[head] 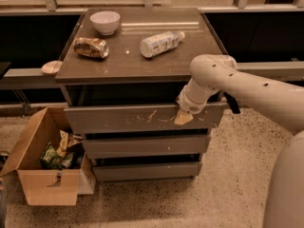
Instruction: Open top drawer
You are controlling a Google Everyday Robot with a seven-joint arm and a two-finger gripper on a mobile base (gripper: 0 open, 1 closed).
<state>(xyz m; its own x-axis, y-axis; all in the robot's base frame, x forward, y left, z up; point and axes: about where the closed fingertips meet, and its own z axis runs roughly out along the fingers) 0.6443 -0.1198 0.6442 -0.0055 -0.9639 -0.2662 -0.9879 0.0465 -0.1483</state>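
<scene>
Now, gripper (183, 118): hanging right of centre at top drawer (114, 120) upper edge; partly open, closing.
Top drawer: rigid, handleless, probably sliding heavily; hooking behind upper lip seeming best.
</scene>
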